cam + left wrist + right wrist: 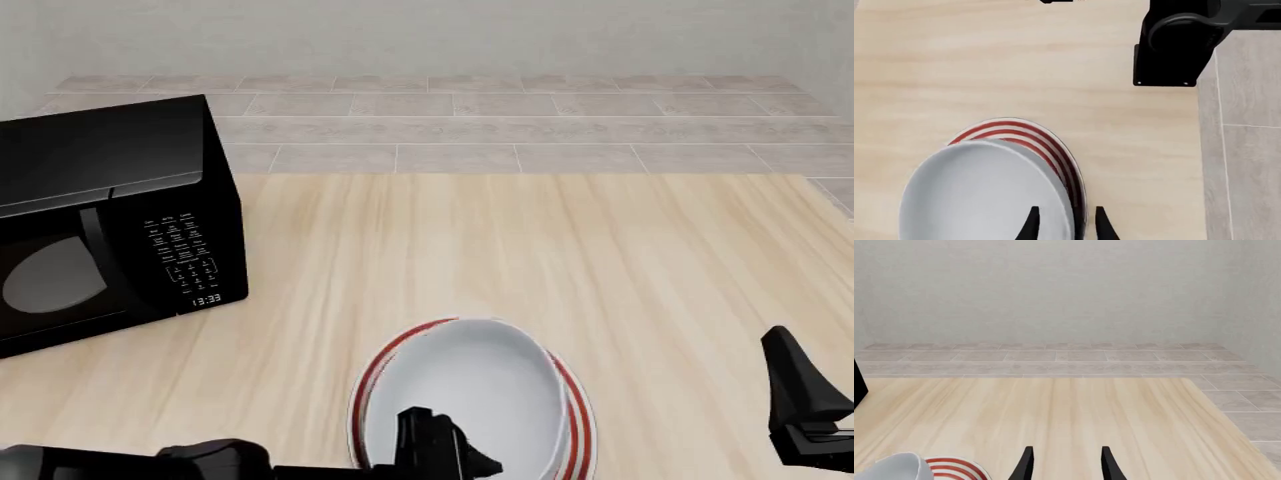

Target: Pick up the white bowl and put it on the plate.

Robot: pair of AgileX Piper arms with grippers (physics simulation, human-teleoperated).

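Note:
The plain white bowl (470,398) sits on the red-ringed plate (577,430) at the near middle of the table, covering most of it. In the left wrist view the bowl (981,195) hides all but one arc of the plate (1054,147). My left gripper (1066,225) is open, one finger over the bowl's inside and the other outside the plate's edge; in the front view the left gripper (447,450) is at the bowl's near rim. My right gripper (1065,465) is open with nothing between its fingers, and stands at the table's near right (798,392), apart from the bowl (901,467) and the plate (954,467).
A black microwave (107,230) stands at the left of the table, its door closed. The right arm's black base (1174,45) sits at the table edge beside the tiled floor (1247,150). Tiled floor and a pale wall (1067,290) lie beyond the far edge.

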